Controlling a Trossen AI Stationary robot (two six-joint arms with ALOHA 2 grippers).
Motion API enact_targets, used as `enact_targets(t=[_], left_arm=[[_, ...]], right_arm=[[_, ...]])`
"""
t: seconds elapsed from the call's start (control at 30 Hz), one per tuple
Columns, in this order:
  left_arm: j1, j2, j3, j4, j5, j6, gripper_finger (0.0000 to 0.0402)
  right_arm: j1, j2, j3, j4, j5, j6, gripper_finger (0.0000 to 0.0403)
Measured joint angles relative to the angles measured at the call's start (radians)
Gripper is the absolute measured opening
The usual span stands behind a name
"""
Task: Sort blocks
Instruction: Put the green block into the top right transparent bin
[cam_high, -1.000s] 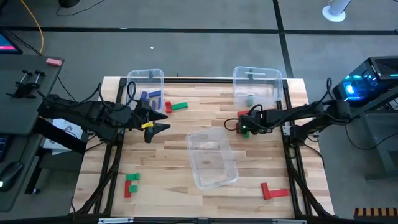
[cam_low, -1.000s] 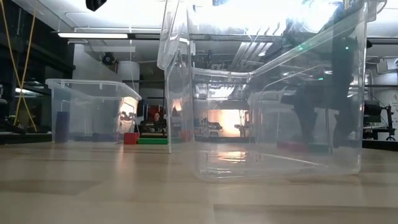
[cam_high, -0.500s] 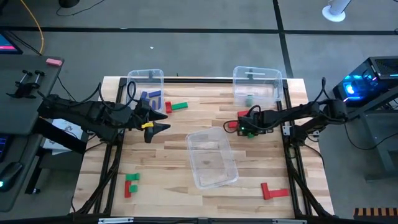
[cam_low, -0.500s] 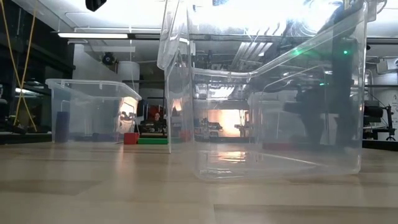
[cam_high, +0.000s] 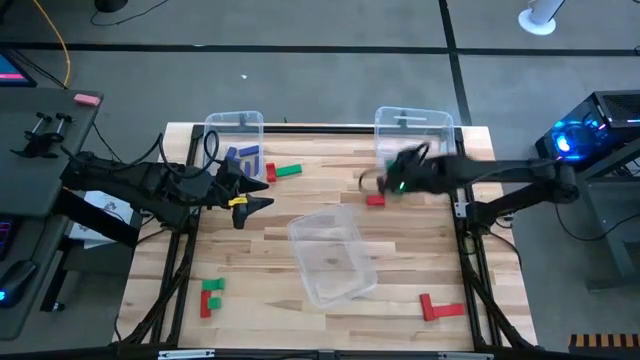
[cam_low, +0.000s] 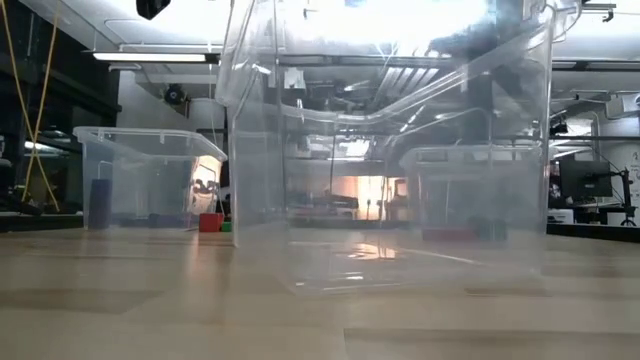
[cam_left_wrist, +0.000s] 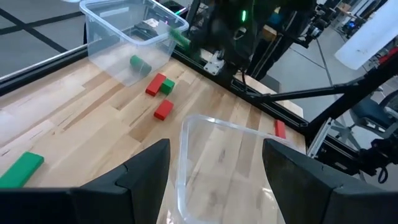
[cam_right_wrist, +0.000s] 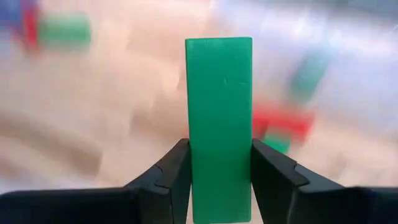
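The right gripper (cam_right_wrist: 219, 177) held a green bar (cam_right_wrist: 219, 127) clamped between closed jaws, right of centre in the high view, near the far right bin (cam_high: 412, 135). Moving fast, it risked overshooting that bin or loosening the bar. The left gripper (cam_left_wrist: 214, 180), jaws open, waited left of centre. Beyond the wooden worktop (cam_high: 300, 300) lay grey floor.
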Motion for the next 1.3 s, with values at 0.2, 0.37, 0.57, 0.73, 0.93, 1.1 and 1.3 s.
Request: enact_targets(t=[0.2, 0.37, 0.57, 0.73, 0.93, 1.1, 1.3], left_arm=[[0.0, 0.0, 0.0, 0.006, -0.002, -0.008, 0.0241], [-0.002, 0.0, 0.0, 0.003, 0.001, -0.026, 0.0241], [-0.01, 0.0, 0.0, -0.013, 0.002, -0.026, 0.0241], [-0.01, 0.0, 0.0, -0.02, 0.01, -0.028, 0.0241], [-0.046, 0.035, 0.0, -0.088, 0.17, -0.177, 0.0241], [-0.251, 0.192, 0.0, -0.325, 0.326, -0.384, 0.0241], [-0.545, 0.418, 0.0, -0.542, 0.399, -0.615, 0.0241]], right_arm=[[-0.273, -0.002, 0.119, -0.037, 0.127, -0.247, 0.0128], [-0.507, -0.001, 0.085, 0.037, 0.053, -0.367, 0.0128], [-0.614, -0.001, 0.073, 0.072, -0.03, -0.438, 0.0222], [-0.609, -0.007, 0.074, 0.119, -0.11, -0.502, 0.0298], [-0.534, -0.02, 0.074, 0.155, -0.128, -0.526, 0.031], [-0.459, -0.02, 0.074, 0.152, -0.137, -0.551, 0.0311], [-0.415, -0.02, 0.074, 0.151, -0.137, -0.552, 0.0311]])
